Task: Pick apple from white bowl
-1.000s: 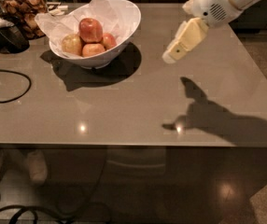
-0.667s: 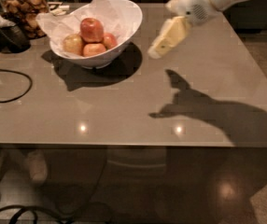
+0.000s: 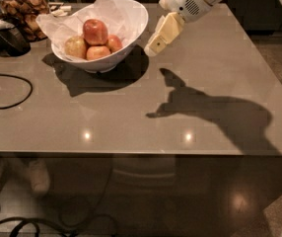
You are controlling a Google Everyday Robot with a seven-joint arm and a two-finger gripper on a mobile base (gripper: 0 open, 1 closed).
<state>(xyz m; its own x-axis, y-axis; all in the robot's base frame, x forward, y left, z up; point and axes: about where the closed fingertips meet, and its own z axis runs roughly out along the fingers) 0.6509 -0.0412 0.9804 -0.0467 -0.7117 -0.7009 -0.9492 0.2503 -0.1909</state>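
The white bowl [image 3: 126, 43] stands at the back left of the table, lined with crinkled white paper. In it lies the deep red apple [image 3: 95, 31] on top, with a yellowish-green apple [image 3: 75, 47] to its left and smaller orange-red apples [image 3: 97, 52] below and right. My gripper [image 3: 153, 43] hangs in the air just right of the bowl's rim, pointing down and to the left, apart from the bowl and holding nothing.
A glass jar of brown snacks [image 3: 22, 6] stands at the back left beside a dark object [image 3: 8, 38]. A black cable [image 3: 8, 90] loops on the table's left side. The table's front edge [image 3: 131, 154] runs across the middle.
My gripper has moved left across the table toward the bowl, and its shadow has moved left with it. The bowl and apples have not moved.
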